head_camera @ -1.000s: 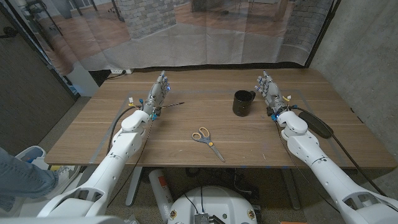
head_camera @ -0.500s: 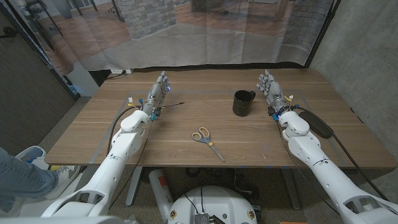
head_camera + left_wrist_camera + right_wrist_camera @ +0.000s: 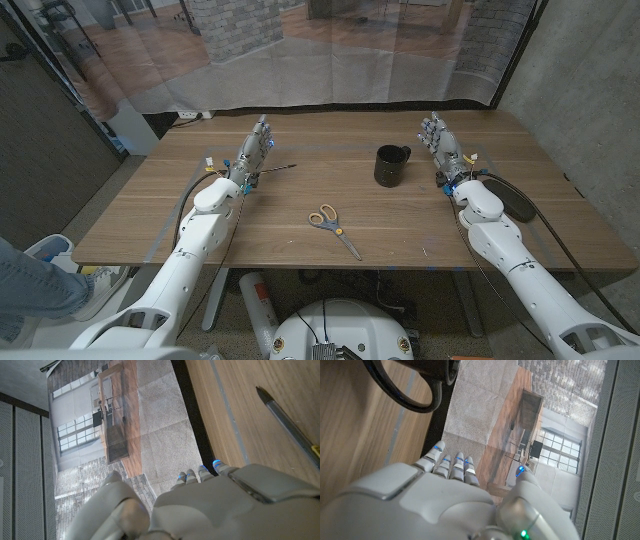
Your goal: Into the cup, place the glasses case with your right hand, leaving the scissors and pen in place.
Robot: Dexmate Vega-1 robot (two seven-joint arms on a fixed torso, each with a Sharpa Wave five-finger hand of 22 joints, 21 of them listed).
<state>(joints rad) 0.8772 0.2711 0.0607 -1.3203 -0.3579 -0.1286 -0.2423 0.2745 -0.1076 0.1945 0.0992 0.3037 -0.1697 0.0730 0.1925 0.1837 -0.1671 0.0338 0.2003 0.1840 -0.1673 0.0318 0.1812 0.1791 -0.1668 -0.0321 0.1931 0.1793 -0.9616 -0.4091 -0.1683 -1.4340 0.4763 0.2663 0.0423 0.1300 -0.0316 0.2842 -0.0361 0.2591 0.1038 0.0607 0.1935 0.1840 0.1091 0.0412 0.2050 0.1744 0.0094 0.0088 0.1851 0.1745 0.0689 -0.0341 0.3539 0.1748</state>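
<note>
Over on my left, the left hand [image 3: 254, 152] stands on edge with fingers straight and apart, holding nothing, and the pen [image 3: 278, 167] lies just beside it; the left wrist view shows that pen [image 3: 287, 420] close up. Scissors [image 3: 331, 226] lie mid-table, nearer me. The black cup [image 3: 390, 165] stands between them and my right hand [image 3: 441, 148], likewise upright, released. A dark case [image 3: 508, 198] lies beside my right forearm.

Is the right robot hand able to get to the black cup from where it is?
Probably yes. The right robot hand stands beside the cup with just bare table between them, and it holds nothing. The scissors lie nearer the robot, out of the way.
</note>
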